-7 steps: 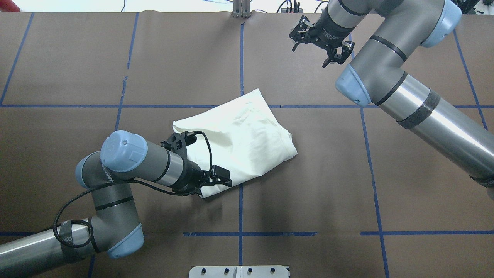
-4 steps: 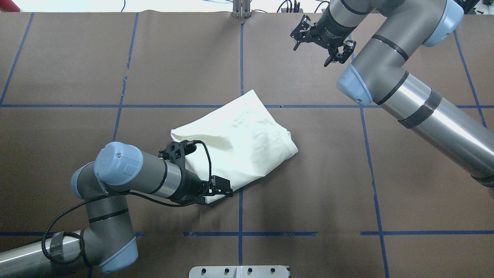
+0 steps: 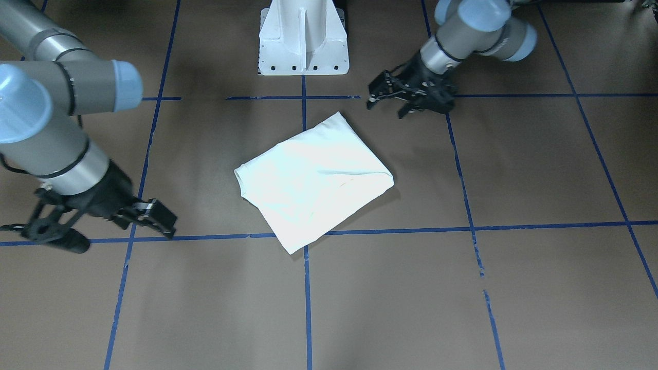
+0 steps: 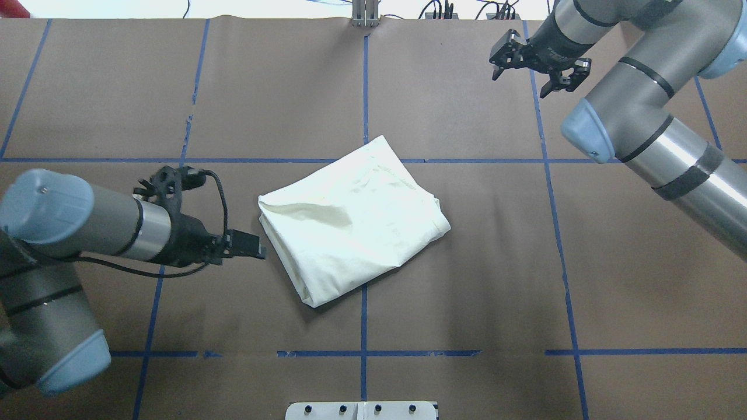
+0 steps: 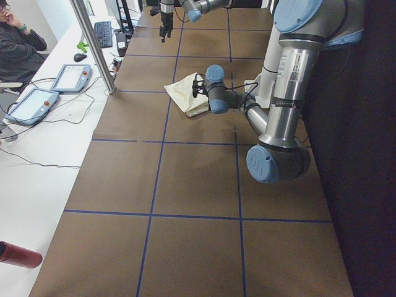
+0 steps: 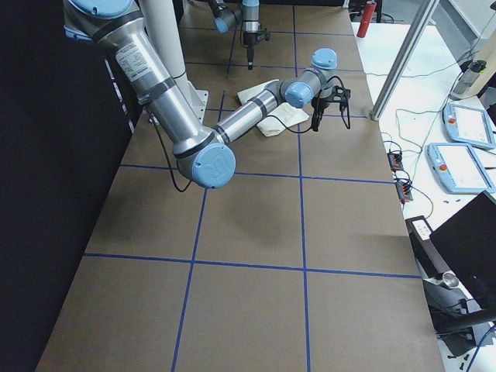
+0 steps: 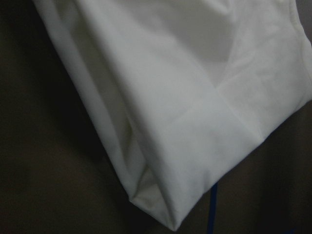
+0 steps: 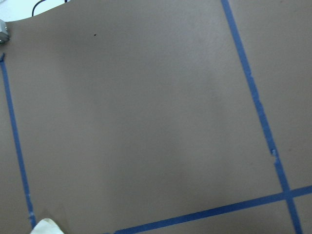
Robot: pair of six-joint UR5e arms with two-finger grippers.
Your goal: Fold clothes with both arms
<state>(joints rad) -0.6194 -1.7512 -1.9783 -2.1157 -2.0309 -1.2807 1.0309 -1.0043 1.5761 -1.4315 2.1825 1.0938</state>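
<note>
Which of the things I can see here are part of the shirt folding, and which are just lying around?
Part of the job: folded cream shirt; left gripper, open, beside it; right gripper, open, far off.
Lying about: white pedestal; tablets and keyboard on the side bench; red cylinder.

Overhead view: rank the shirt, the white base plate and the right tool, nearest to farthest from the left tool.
1. Shirt, just beside the left tool, at table centre.
2. White base plate, at the robot-side edge.
3. Right tool, far right corner.
</note>
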